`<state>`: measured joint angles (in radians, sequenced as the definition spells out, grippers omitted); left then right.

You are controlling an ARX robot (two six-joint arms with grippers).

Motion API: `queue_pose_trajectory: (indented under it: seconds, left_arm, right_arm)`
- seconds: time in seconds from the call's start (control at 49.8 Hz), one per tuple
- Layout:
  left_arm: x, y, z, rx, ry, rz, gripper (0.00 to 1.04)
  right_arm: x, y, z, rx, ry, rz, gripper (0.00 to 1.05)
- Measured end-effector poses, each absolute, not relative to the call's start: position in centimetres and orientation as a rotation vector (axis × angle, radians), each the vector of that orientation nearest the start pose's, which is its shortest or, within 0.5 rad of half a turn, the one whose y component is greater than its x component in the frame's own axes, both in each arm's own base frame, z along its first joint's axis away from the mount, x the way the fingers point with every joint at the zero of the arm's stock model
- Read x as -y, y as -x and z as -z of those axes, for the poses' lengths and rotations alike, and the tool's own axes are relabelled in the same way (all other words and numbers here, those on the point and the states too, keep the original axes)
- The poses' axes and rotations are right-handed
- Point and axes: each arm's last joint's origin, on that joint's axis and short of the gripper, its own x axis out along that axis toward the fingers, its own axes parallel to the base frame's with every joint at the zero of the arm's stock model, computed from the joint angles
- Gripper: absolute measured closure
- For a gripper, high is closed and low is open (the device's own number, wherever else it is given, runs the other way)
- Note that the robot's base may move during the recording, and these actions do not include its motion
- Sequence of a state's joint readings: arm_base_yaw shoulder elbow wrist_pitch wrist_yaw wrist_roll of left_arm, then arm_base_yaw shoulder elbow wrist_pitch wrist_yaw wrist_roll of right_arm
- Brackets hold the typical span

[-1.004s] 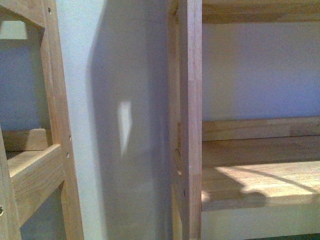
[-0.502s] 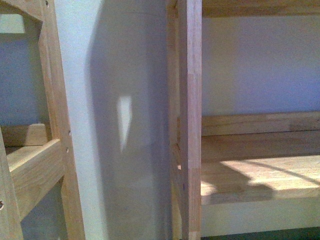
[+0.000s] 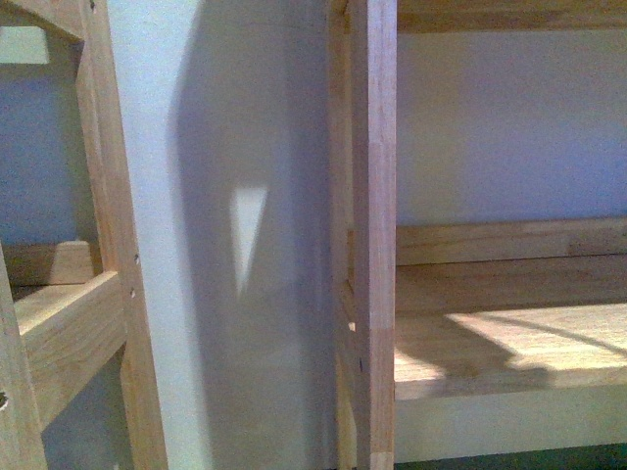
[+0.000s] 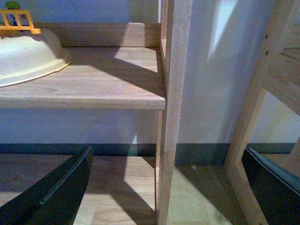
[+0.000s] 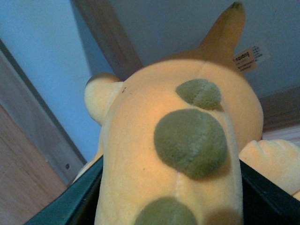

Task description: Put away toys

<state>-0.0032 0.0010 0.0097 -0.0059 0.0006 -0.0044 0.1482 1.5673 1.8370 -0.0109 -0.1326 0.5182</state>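
In the right wrist view my right gripper (image 5: 168, 206) is shut on the orange-yellow plush toy (image 5: 140, 140). The toy has green round spots and a pale paper tag (image 5: 246, 57), and it fills most of that view. Its dark fingers (image 5: 70, 201) show at both sides of the toy. In the left wrist view my left gripper (image 4: 166, 187) is open and empty, with a wooden shelf post (image 4: 171, 117) between its dark fingers (image 4: 56, 192). Neither gripper shows in the front view.
A wooden shelf unit (image 3: 372, 245) stands close in front, with a lit shelf board (image 3: 509, 343) at the right and a pale wall (image 3: 225, 196) behind. A second wooden frame (image 3: 108, 245) is at the left. A cream bowl (image 4: 23, 56) sits on a shelf (image 4: 103, 84).
The front view has shifted slightly; the shelf board sits a little higher in frame and the light patch on the wall has become a bit more triangular.
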Motion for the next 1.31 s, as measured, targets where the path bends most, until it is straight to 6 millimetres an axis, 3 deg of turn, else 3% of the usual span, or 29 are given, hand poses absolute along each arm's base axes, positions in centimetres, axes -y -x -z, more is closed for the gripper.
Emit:
queue_pose_trajectory:
  seconds: [0.12, 0.221, 0.522, 0.743, 0.884, 1.064, 1.305]
  left_arm:
    - [0.0, -9.7, -16.6, 0.003, 0.004, 0.004, 0.06]
    - [0.0, -9.7, -16.6, 0.004, 0.004, 0.003, 0.06]
    - [0.0, -9.7, -16.6, 0.004, 0.004, 0.004, 0.06]
    - [0.0, -9.7, -16.6, 0.004, 0.004, 0.003, 0.06]
    - [0.0, -9.7, -16.6, 0.004, 0.004, 0.003, 0.06]
    - [0.0, -9.7, -16.6, 0.003, 0.004, 0.003, 0.06]
    - [0.0, -9.7, -16.6, 0.004, 0.004, 0.003, 0.06]
  right_arm:
    - [-4.7, -32.3, -51.7, 0.245, -0.456, -0.282, 0.13]
    - [-4.3, -31.7, -52.1, 0.285, -0.430, -0.251, 0.00]
    - [-2.7, -27.7, -53.8, 0.429, -0.385, -0.189, 0.00]
    - [-2.7, -22.4, -53.5, 0.521, -0.360, -0.152, 0.00]
    - [-3.4, -18.2, -51.5, 0.549, -0.289, -0.102, 0.00]
    - [-3.0, -13.3, -46.9, 0.545, -0.196, -0.032, 0.00]
    - [-1.7, -10.0, -39.5, 0.464, -0.179, 0.009, 0.00]
